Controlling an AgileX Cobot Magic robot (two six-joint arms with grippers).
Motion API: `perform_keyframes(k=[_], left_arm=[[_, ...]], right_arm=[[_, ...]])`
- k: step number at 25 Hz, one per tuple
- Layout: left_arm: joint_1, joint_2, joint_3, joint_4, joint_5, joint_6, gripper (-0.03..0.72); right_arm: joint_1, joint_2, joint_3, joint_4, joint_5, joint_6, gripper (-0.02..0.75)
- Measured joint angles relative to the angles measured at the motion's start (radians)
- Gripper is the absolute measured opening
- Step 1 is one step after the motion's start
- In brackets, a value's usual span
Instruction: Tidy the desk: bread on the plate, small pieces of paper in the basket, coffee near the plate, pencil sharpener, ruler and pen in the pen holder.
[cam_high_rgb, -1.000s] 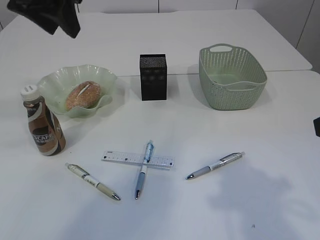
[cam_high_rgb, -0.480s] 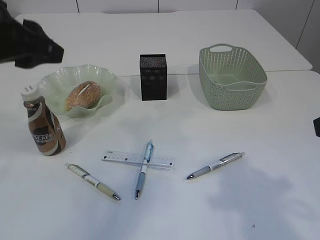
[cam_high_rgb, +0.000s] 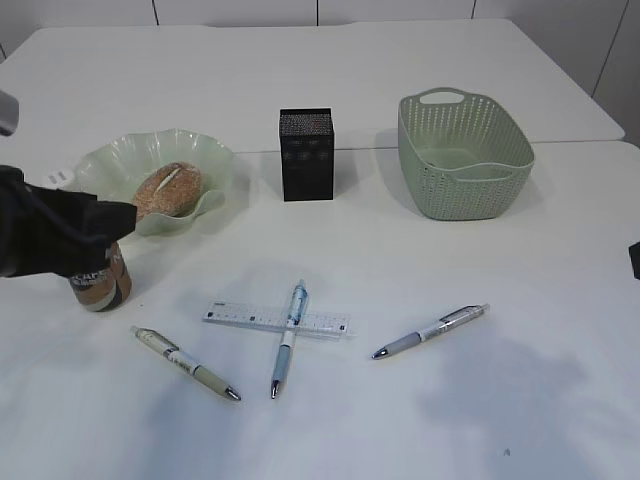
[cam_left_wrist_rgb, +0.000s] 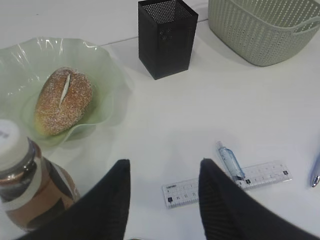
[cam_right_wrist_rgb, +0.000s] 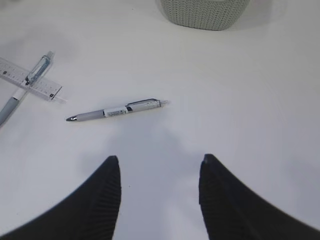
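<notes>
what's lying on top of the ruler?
The blue pen lies crosswise over the ruler, its upper end past the far edge. The strip of ruler beneath the pen is hidden.

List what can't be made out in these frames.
- Brown coffee bottle with white cap: in the exterior view the dark left arm covers its upper half; in the left wrist view the frame edge cuts it off.
- Left gripper: exterior view shows only a dark blurred mass, fingers indistinct.
- Black mesh pen holder: inside not visible from any view.
- Pale green woven basket: contents unclear; both wrist views crop it.
- Right gripper: barely enters the exterior view.
</notes>
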Motion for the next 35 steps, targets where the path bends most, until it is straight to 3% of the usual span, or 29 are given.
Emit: perform_keyframes(k=[4, 35], left_arm=[[0.000, 0.000, 0.051, -0.006, -0.057, 0.000, 0.313], [0.000, -0.004, 0.051, -0.004, -0.045, 0.000, 0.311]], right_arm=[[0.000, 0.000, 0.000, 0.000, 0.002, 0.000, 0.405], [0.000, 0.000, 0.000, -0.002, 0.020, 0.000, 0.405]])
